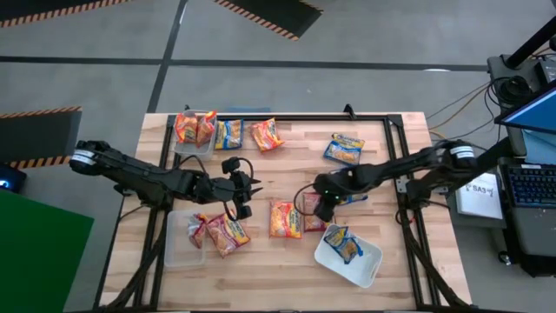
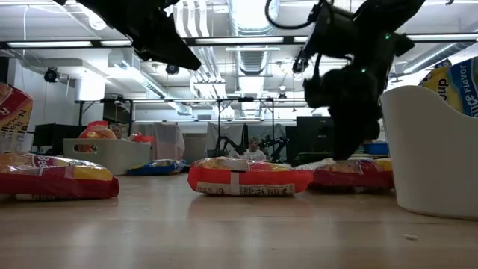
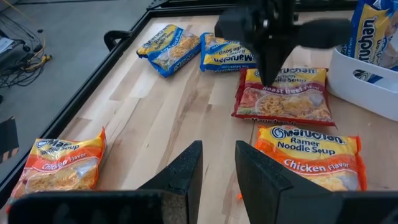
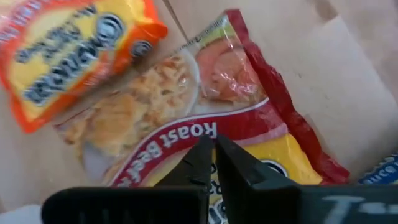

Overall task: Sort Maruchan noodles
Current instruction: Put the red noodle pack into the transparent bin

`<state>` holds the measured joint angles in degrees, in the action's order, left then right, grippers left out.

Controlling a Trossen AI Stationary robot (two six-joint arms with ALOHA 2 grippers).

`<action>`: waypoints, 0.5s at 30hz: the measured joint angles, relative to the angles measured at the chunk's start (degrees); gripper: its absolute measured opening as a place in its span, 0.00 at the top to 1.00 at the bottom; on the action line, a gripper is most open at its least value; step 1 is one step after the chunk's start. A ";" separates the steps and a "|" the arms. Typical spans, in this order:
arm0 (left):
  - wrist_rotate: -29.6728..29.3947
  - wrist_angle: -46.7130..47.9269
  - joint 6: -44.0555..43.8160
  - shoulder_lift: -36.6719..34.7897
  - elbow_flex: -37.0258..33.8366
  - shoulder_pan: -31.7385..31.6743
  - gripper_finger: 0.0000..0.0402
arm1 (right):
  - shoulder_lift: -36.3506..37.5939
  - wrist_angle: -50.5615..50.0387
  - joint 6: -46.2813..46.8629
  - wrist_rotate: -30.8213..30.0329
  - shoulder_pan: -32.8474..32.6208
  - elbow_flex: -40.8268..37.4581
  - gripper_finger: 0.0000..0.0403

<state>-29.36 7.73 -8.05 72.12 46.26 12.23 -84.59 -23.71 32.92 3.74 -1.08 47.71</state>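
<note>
Red packet (image 4: 249,118): right claw (image 1: 323,209) pinched shut on it.
Left claw (image 1: 241,193): narrow, empty.
Sorted: several packets in tubs (image 1: 369,276).
Left: six loose.

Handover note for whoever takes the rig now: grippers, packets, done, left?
Right gripper: shut on the red packet, mid-table.
Left gripper: part open, empty, hovering mid-table.
Done: orange packets in the far-left tub, red ones in the near-left tub, a blue one in the white tub.
Left: loose orange packet beside the red one, two blue on the right, one blue and one orange at the far edge.
</note>
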 joint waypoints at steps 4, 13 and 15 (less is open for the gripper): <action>0.00 -0.04 0.02 0.00 -0.02 0.00 0.81 | -3.32 0.29 -0.12 0.59 0.52 1.52 0.98; -0.02 -0.24 0.02 0.00 -0.02 0.00 0.81 | -8.04 5.99 -1.55 -8.36 4.59 7.56 0.98; -0.03 -0.86 0.04 0.00 -0.09 0.00 0.81 | -8.94 8.61 -2.78 -10.11 5.79 9.13 0.98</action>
<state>-29.39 6.86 -8.01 72.12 46.17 12.23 -93.54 -15.09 30.13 -6.37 4.71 56.84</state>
